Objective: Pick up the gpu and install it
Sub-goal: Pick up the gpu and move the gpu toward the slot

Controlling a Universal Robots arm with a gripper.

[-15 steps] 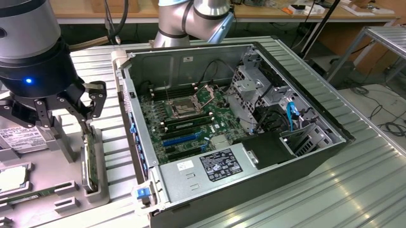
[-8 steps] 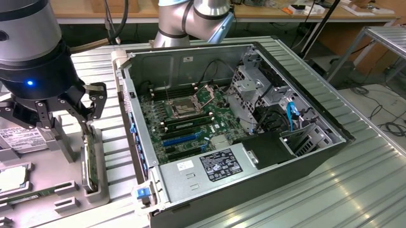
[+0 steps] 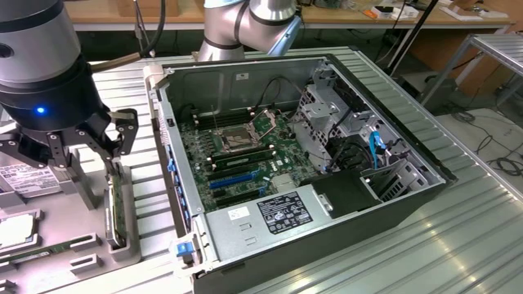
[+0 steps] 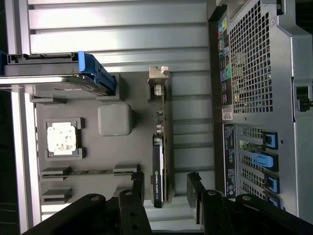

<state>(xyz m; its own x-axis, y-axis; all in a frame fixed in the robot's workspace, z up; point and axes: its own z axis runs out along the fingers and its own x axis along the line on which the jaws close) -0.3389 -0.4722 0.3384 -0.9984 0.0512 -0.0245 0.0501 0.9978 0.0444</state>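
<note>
Black gripper (image 4: 165,192), fingers (image 4: 194,188) spread, hangs over the upright gpu (image 4: 157,169).

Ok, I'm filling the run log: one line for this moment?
gripper: open, straddling gpu | gpu: on edge in tray, ungrasped | case: open

gpu (image 4: 159,161) upright, free gap on both faces; case (image 4: 259,73) wall near one side, grey block (image 4: 114,119) other.

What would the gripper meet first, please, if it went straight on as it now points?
Probably the gpu, standing on edge in the tray: the open gripper points at it, a finger to each side. The gap is unclear.
</note>
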